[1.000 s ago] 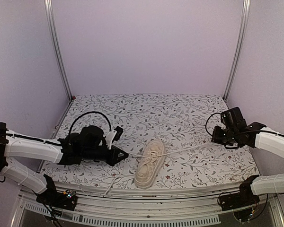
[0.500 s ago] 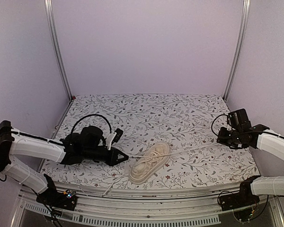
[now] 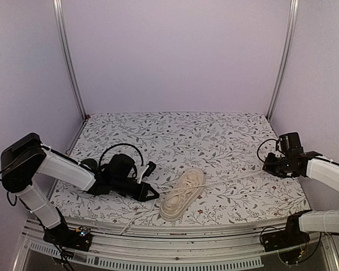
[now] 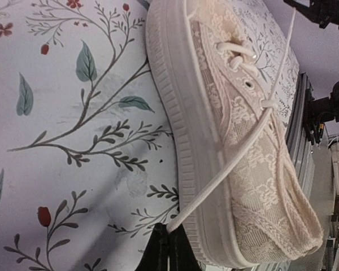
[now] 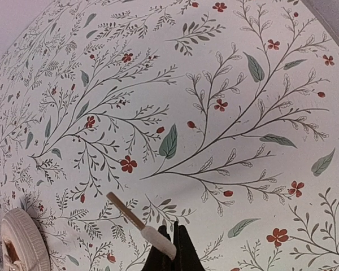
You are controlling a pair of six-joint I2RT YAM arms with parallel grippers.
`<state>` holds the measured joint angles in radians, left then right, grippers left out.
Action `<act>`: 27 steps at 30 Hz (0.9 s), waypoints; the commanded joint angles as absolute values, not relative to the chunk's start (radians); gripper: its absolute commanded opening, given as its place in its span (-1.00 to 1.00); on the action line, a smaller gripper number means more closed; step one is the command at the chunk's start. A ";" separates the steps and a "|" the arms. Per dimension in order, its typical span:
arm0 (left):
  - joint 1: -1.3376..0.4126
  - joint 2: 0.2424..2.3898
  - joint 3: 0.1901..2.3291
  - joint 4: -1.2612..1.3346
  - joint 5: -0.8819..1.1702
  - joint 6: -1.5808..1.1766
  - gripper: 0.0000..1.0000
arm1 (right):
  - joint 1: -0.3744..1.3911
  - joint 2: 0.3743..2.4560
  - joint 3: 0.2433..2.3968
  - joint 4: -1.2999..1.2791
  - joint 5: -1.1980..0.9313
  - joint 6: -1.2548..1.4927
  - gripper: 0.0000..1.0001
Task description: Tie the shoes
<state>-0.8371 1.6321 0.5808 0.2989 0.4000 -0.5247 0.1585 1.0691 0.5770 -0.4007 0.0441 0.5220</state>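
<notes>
The cream low-top sneaker (image 3: 181, 193) lies on the floral table near the front edge, and the left wrist view shows its side (image 4: 243, 141). My left gripper (image 3: 153, 195) sits low just left of it, shut on one pale lace (image 4: 226, 164) that runs taut from the eyelets to the fingertips (image 4: 169, 240). My right gripper (image 3: 268, 167) is far to the right, shut on the other lace (image 3: 231, 177), which stretches across the table. In the right wrist view its stiff tip (image 5: 127, 212) sticks out beside my right gripper (image 5: 173, 248).
A loose lace tail (image 3: 130, 223) trails from the left gripper over the table's front edge (image 3: 175, 226). Metal frame posts (image 3: 68, 62) and purple walls close in the left, back and right sides. The shoe's sole end shows at the lower left of the right wrist view (image 5: 22, 243).
The shoe has turned and slid a little, its upper now leaning right. My left gripper has moved right and lower, closer to the shoe. My right gripper has pulled slightly further right.
</notes>
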 commanded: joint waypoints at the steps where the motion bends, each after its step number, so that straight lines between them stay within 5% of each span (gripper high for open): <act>1: -0.829 1.602 0.552 0.299 0.368 -0.530 -1.00 | 0.090 1.104 0.536 -0.319 0.001 0.500 -0.96; 15: -0.933 1.510 0.568 0.297 0.332 -0.523 -1.00 | 0.074 1.167 0.495 -0.255 -0.038 0.512 -0.94; 21: -0.925 1.481 0.679 0.315 0.374 -0.493 -1.00 | 0.073 1.090 0.493 -0.297 -0.063 0.514 0.27; 27: -0.908 1.609 0.810 0.349 0.490 -0.443 -1.00 | 0.076 1.036 0.487 -0.278 -0.224 0.481 0.45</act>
<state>-0.9203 1.5288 0.7433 0.3168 0.4034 -0.4900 0.0772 1.0584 0.5014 -0.2916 -0.0978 0.5091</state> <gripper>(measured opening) 0.007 0.733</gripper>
